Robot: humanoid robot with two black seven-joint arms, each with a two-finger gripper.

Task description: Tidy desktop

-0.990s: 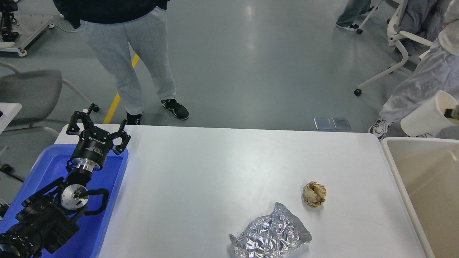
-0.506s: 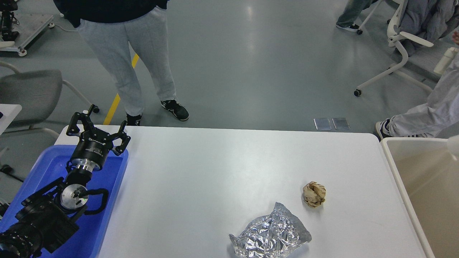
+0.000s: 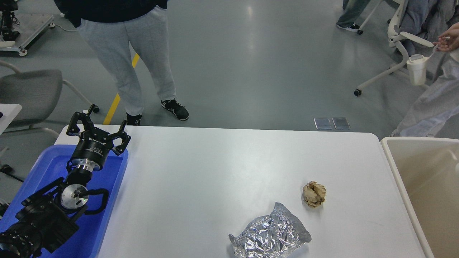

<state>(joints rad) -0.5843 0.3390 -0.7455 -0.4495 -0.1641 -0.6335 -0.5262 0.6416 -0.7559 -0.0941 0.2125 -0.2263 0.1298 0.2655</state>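
Observation:
The white desktop (image 3: 222,172) fills the middle of the head view. On it, near the front right, lie a crumpled brown paper ball (image 3: 314,194) and a crumpled silver foil bag (image 3: 270,234). My left gripper (image 3: 100,121) hangs open and empty over the far end of the blue tray (image 3: 107,200) at the desktop's left edge, far from both pieces of litter. My right gripper is out of view.
A beige open bin (image 3: 392,168) stands against the desktop's right edge. A person in grey trousers (image 3: 125,64) stands just beyond the far left corner. A grey chair (image 3: 28,93) is at the left, a white chair (image 3: 398,53) and a seated person at the far right.
My left arm has not moved. The person at the right has drawn back from the bin, and the white cup at my right gripper has gone down toward the bin.

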